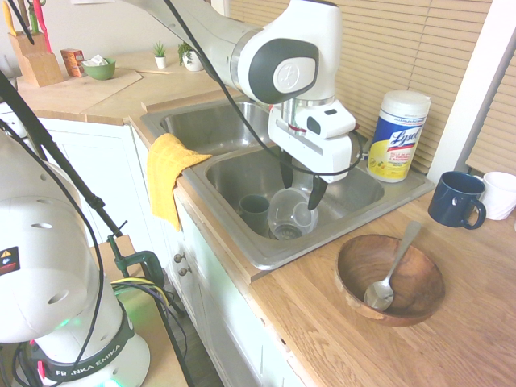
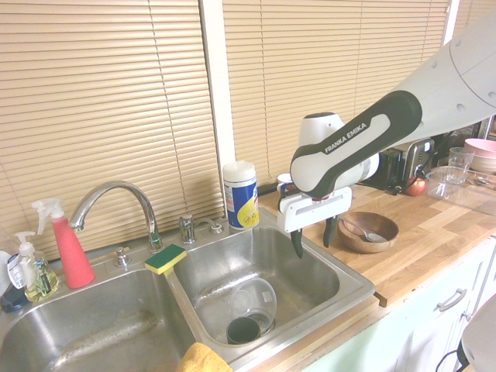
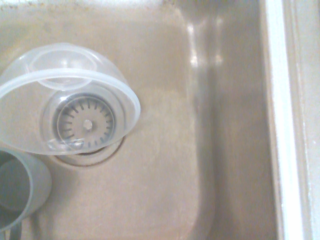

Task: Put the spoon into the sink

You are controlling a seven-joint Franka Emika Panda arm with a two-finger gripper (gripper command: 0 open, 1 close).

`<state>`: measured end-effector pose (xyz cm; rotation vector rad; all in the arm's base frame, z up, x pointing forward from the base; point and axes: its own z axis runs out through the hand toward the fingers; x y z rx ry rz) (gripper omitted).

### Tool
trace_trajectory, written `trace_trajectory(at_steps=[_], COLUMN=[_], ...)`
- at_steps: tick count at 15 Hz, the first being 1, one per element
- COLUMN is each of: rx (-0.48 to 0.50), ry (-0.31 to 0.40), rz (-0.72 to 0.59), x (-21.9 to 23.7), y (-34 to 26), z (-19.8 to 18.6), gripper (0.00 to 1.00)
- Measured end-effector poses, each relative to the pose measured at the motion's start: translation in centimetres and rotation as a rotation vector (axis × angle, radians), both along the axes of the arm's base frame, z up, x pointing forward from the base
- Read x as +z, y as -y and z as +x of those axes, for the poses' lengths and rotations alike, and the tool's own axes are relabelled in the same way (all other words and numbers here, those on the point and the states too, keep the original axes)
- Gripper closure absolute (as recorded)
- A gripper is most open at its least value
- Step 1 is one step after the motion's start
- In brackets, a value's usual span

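A silver spoon [image 1: 390, 272] lies in the round wooden bowl [image 1: 419, 294] on the counter, its handle resting over the bowl's far rim; it also shows as the spoon [image 2: 363, 230] in the second exterior view. The steel sink [image 1: 356, 216] has two basins. My gripper [image 1: 301, 185] hangs open and empty above the near basin, well apart from the spoon. From the other side my gripper [image 2: 311, 237] is over the sink [image 2: 350, 273], with the bowl beyond it. The wrist view looks straight down at the sink floor [image 3: 165, 170].
A clear plastic bowl [image 1: 292, 211] and a grey cup [image 1: 255, 211] lie in the basin over the drain. A yellow cloth [image 1: 168, 173] drapes the sink edge. A wipes canister [image 1: 398, 135] and a navy mug [image 1: 456, 200] stand behind. The faucet [image 2: 116, 203] and a sponge [image 2: 165, 259] sit at the divider.
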<state>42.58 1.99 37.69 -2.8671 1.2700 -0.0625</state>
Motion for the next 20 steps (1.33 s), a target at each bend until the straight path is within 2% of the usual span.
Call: trace_trajectory(at_steps=[2,5,8,10,13,19,20], rx=[0.003,-0.003,-0.038,-0.049,-0.056,-0.031,-0.018], ry=[0.017,0.108,0.204,0.243,0.239,0.261,0.269], rz=[0.004,-0.011,-0.021,-0.030,-0.077,-0.153,-0.170], x=[0.1,0.8,4.1,5.8,5.1,-1.5,-2.2], y=[0.1,1.5,5.6,8.8,12.4,16.0,16.3], z=[0.1,0.1,-0.6,-1.4,-2.3,-0.8,-0.5], gripper=[0.00,0.00,0.00,0.00,0.00,0.00,1.00])
